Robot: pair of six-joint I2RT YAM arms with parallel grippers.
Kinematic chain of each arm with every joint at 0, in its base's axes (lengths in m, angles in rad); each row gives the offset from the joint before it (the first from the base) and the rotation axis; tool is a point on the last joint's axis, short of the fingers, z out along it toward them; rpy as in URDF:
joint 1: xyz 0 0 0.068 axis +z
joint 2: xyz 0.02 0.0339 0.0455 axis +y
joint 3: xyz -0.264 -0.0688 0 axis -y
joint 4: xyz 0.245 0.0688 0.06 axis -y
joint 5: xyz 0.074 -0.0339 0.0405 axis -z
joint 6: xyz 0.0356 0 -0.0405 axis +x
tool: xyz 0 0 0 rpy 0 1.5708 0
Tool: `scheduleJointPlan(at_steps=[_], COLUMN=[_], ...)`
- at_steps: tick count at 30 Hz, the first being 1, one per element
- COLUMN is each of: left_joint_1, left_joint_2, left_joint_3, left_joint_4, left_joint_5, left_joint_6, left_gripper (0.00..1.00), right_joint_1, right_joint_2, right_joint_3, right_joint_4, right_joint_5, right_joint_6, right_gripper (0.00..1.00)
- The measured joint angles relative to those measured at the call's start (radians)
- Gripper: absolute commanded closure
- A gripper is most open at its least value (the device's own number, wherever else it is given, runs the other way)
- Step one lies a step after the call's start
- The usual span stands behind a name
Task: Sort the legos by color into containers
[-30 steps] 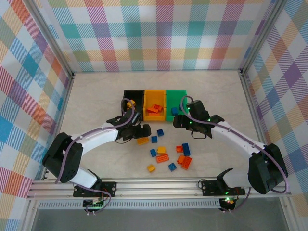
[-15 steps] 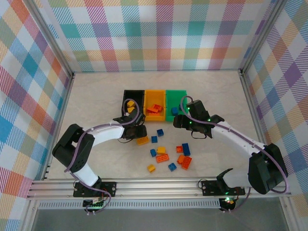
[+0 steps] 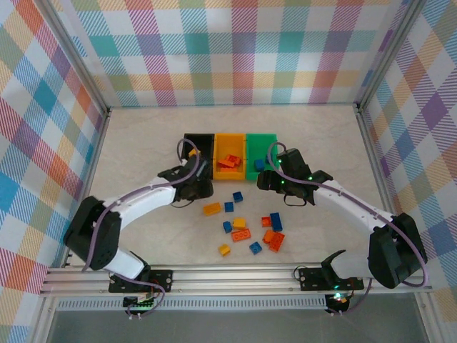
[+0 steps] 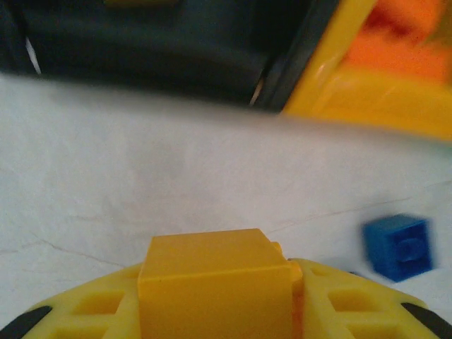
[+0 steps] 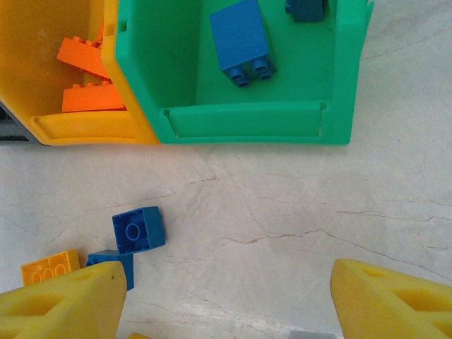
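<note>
My left gripper (image 4: 215, 311) is shut on a yellow lego (image 4: 215, 279); in the top view it (image 3: 196, 186) hovers just in front of the black container (image 3: 187, 140), which holds a yellow brick (image 3: 193, 152). The orange-yellow container (image 3: 230, 140) holds orange-red bricks (image 5: 85, 60). The green container (image 5: 247, 120) holds blue bricks (image 5: 240, 39). My right gripper (image 5: 229, 300) stands open over bare table, just in front of the green container (image 3: 260, 139). Several loose legos lie on the table, among them a blue one (image 5: 138, 229) and an orange-yellow one (image 3: 211, 209).
The remaining loose bricks cluster at the table's front middle, around an orange one (image 3: 240, 234). A blue brick (image 4: 399, 246) lies right of my left gripper. Metal frame rails and plaid walls bound the table on all sides.
My left gripper has moved back and slightly left from the loose bricks toward the black container. The right arm has not moved.
</note>
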Motion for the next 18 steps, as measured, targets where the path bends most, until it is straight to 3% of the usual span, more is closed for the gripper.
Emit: scheduleJointPlan(at_steps=[5,13,18], left_joint_1=[0.095,0.152,0.153], left_joint_2=[0.007,0.343,0.465], left_joint_3=[0.177,0.485,0.554], left_joint_4=[-0.02,-0.047,-0.09], left_joint_5=[-0.005,-0.044,-0.076], left_joint_6=[0.026,0.068,0.072], left_gripper=[0.56,0.58,0.55], right_joint_1=[0.0,0.0,-0.002], right_joint_2=[0.0,0.0,-0.005], right_joint_3=[0.0,0.0,0.0], right_joint_4=[0.0,0.0,-0.003], right_joint_5=[0.0,0.0,0.0], right_joint_6=[0.0,0.0,0.0], right_gripper=[0.23,0.23,0.23])
